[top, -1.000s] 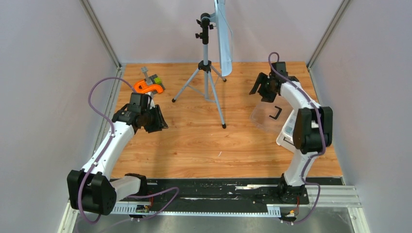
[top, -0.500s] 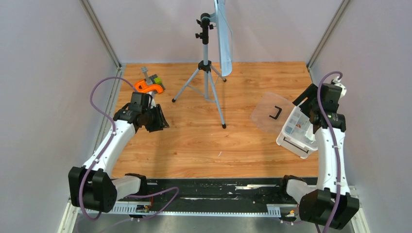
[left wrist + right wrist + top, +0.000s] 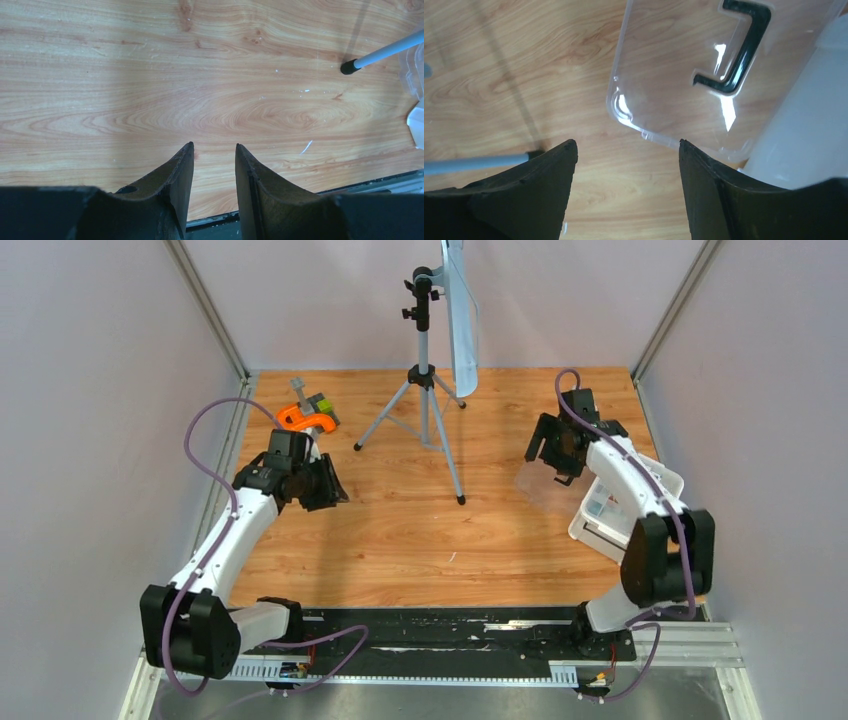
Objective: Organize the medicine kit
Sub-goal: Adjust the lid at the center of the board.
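My right gripper (image 3: 624,145) has swung back from the wall and hangs wide open, empty, one clear lid (image 3: 664,75) just ahead, one white tub (image 3: 804,135) to its right; left gripper (image 3: 212,146) half-open, empty.

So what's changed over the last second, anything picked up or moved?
The right gripper swung out to the right over the white tub, then came back left and now hangs above the clear lid, jaws open, nothing held. The left gripper, lid, tub and orange tool stayed put.
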Robot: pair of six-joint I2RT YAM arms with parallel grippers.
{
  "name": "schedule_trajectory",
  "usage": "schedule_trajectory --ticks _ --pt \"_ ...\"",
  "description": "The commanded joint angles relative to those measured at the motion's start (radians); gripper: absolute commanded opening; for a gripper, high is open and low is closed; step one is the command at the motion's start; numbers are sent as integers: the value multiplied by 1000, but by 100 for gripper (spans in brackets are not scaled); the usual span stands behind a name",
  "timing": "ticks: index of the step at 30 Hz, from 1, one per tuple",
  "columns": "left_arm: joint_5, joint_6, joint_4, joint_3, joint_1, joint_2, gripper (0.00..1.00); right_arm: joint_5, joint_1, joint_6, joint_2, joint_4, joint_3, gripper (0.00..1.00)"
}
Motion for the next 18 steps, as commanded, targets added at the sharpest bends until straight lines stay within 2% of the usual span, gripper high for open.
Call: schedule_trajectory --ticks 1,9,18 --pt "-17 -1 -5 -1 8 -42 45 92 -23 -14 173 29 155 73" --pt "-20 2 -9 -15 8 -66 45 101 -121 8 406 5 268 74" --pt "-22 4 -9 -15 8 -60 44 115 -129 -4 496 2 265 75"
